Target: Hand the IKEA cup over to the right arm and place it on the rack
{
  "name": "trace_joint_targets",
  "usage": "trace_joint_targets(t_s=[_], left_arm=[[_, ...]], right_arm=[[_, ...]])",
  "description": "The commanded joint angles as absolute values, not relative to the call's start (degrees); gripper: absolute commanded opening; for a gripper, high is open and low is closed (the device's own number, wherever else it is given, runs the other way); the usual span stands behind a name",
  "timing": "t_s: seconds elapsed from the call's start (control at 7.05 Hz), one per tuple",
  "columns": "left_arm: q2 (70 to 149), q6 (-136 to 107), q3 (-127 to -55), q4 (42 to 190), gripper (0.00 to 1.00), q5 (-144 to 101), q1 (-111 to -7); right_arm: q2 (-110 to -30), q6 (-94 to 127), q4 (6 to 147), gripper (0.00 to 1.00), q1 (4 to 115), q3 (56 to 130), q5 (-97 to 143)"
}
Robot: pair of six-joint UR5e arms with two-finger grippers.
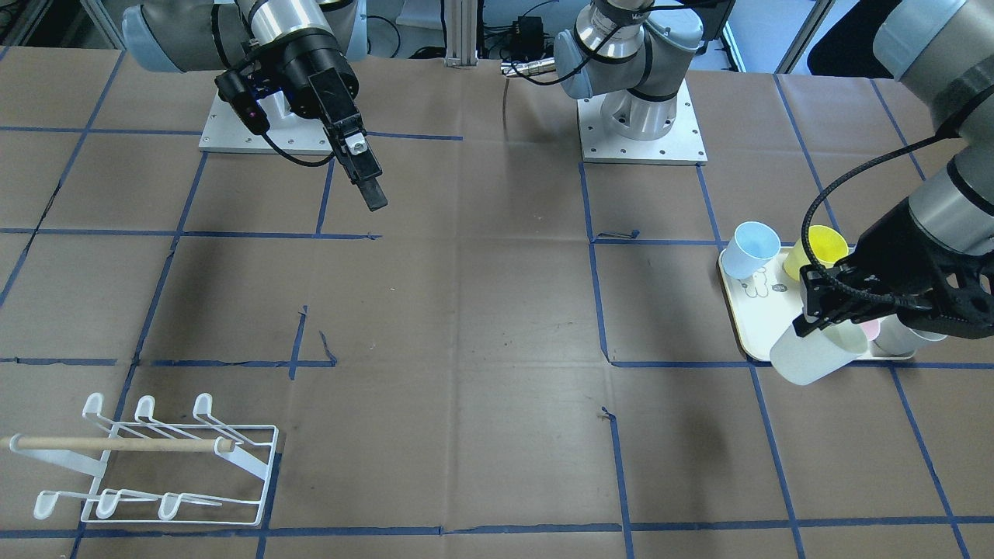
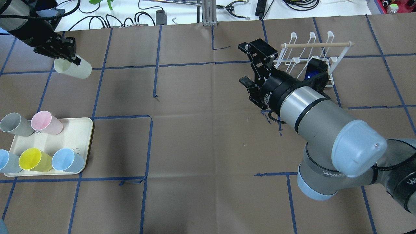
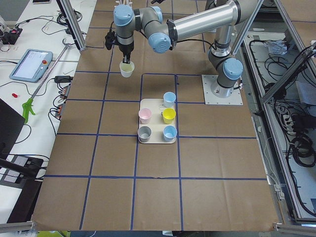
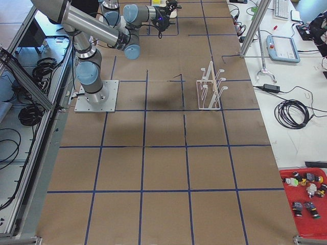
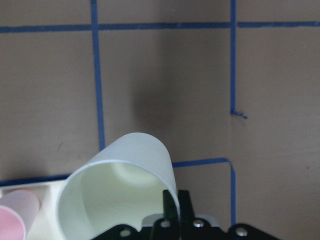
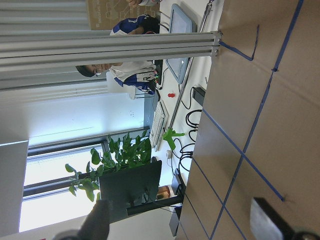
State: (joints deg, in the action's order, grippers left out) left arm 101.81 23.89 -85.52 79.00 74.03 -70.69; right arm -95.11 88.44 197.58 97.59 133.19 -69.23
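My left gripper (image 2: 69, 58) is shut on the rim of a pale green cup (image 2: 73, 68) and holds it tilted in the air, past the far side of the cream tray (image 2: 76, 129). The cup also shows in the front-facing view (image 1: 814, 354), the left wrist view (image 5: 120, 192) and the exterior left view (image 3: 127, 69). My right gripper (image 2: 243, 64) is open and empty, raised over the table's middle right, pointing away from the robot. The white wire rack (image 2: 308, 55) with its wooden dowel stands just beyond the right gripper; it also shows in the front-facing view (image 1: 155, 460).
On the tray (image 1: 744, 326) stand a grey cup (image 2: 14, 124), a pink cup (image 2: 46, 122), a yellow cup (image 2: 34, 160) and two blue cups (image 2: 67, 160). Blue tape lines grid the brown table. Cables and tools lie past the far edge.
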Motion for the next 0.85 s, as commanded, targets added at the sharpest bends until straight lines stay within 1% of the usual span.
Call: trace_joint_targets(t_s=[0.0,0.14,0.28,0.43,0.71], left_arm=[[100.12,29.92,-86.13,74.89,0.0,57.39,-71.54],[99.59,33.62,-86.48,72.36,0.0,49.04,-71.54],[99.41,37.93,-87.18,70.94,0.0,44.95,-71.63],[98.71,45.89,-90.75,68.49,0.0,40.47,-72.5],[99.75,47.37,-101.98,47.74,0.0,31.52,-72.95]], right_arm=[[-94.92,88.07,197.58,1.0,99.67,135.25,-71.02],[-94.92,87.54,197.49,1.0,99.75,135.87,-71.02],[-94.92,82.49,197.49,1.0,99.76,135.97,-71.02],[-95.01,79.31,197.49,1.0,99.93,135.97,-70.84],[-95.01,79.62,197.32,1.0,99.93,135.97,-70.75]])
